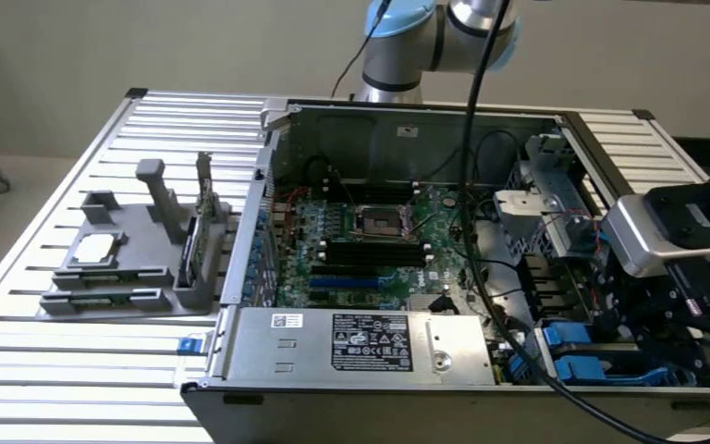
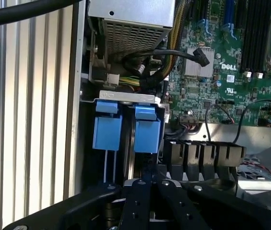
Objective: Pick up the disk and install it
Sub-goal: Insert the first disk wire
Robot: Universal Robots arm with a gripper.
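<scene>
My claw (image 2: pixel 148 181), its fingers pressed together, stands just beside the disk (image 2: pixel 147 136). The disk sits end-on in the drive bay of the open computer case (image 1: pixel 269 347) on the bench (image 1: pixel 71 393), blue rails towards the claw. I judge that shut fingers suit pushing, not gripping.

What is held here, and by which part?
Cannot be told: the shut fingers sit at the disk, by its blue rail; any grip is hidden.
</scene>
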